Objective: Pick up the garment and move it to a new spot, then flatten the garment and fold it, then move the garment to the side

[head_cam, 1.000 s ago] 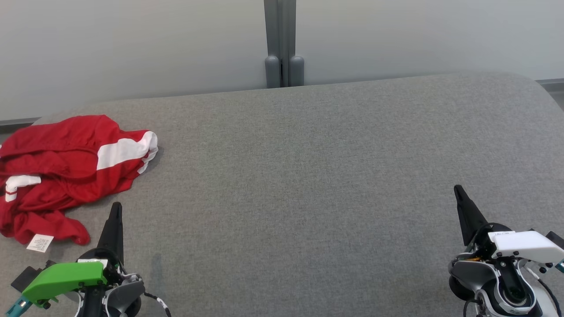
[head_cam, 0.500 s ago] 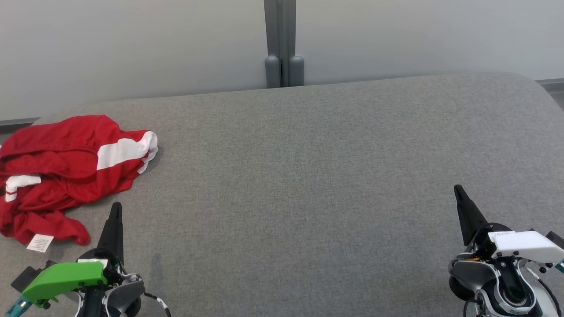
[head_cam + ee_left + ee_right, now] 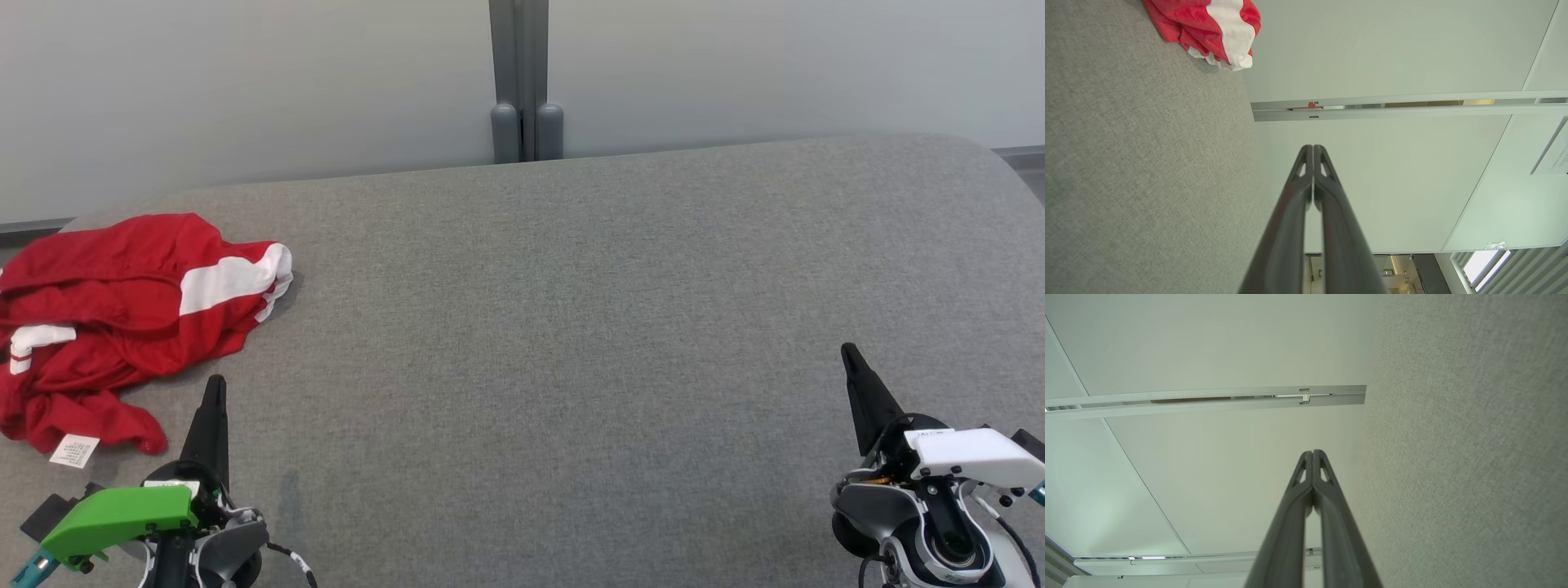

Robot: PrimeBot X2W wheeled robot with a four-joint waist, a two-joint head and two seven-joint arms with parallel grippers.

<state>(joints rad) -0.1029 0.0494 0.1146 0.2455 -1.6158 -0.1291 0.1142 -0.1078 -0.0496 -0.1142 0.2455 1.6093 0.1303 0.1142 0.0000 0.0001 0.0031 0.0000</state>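
The garment (image 3: 114, 314) is a crumpled red piece with white stripes and a small white label, lying at the far left of the grey table (image 3: 571, 327). One red-and-white corner of the garment (image 3: 1216, 28) appears at the top left of the left wrist view. My left gripper (image 3: 215, 382) sits at the lower left, just right of the garment's near edge and apart from it, shut with nothing in it. In its own view the left gripper (image 3: 1313, 147) has both fingers pressed together. My right gripper (image 3: 847, 349) rests at the lower right, shut and empty, and the right gripper (image 3: 1313, 452) looks the same up close.
A pale wall runs behind the table with a grey vertical post (image 3: 522, 82) at its middle. The table's back corners are rounded. Wide bare grey cloth lies between the two grippers.
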